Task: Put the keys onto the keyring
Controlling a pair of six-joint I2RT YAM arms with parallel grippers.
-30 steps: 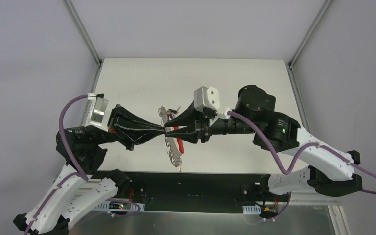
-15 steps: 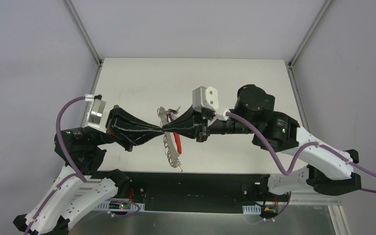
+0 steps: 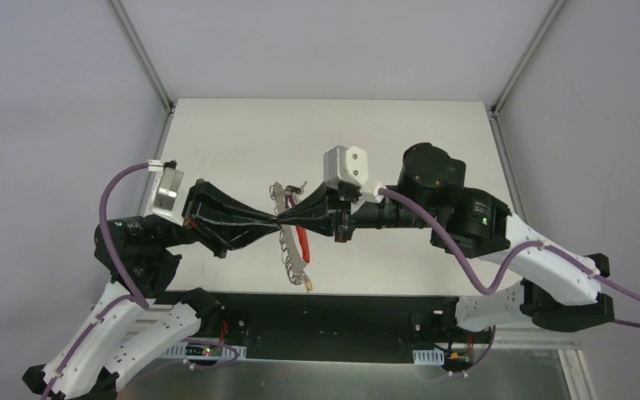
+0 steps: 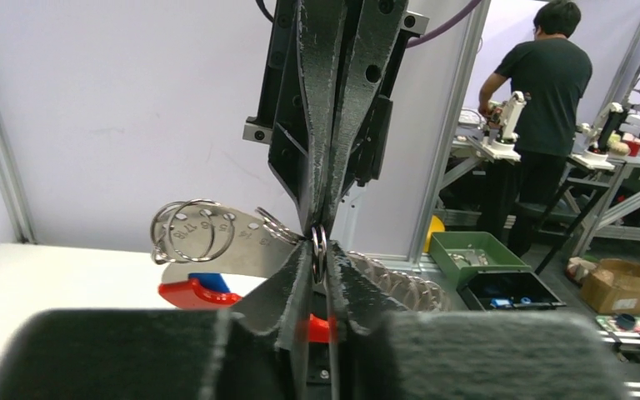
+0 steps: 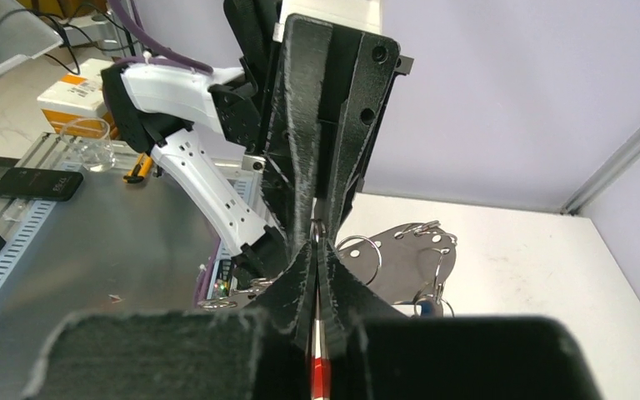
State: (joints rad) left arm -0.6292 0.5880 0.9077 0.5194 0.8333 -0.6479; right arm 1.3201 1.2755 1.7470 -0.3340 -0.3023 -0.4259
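Observation:
The keyring (image 3: 293, 255) is a bunch of silver wire rings on a holed metal plate (image 4: 233, 242), with a curved red strap (image 3: 303, 242) and a small yellowish tag (image 3: 308, 286). It hangs above the table's middle between both arms. My left gripper (image 3: 277, 222) and right gripper (image 3: 287, 220) meet tip to tip on one thin ring (image 4: 318, 248). The right one is shut on that ring, the left one slightly open. In the right wrist view the ring (image 5: 318, 227) peeks out at my right gripper's (image 5: 317, 246) tips. A blue key head (image 5: 427, 307) shows by the rings at the plate's end. The black-headed key shows at the plate's upper end in the top view.
The white table (image 3: 433, 150) lies under the arms, with metal frame posts (image 3: 143, 62) at its back corners. A black base strip (image 3: 325, 312) runs along the near edge.
My right gripper has gone from open to shut on the ring. The left gripper has held its place at the ring.

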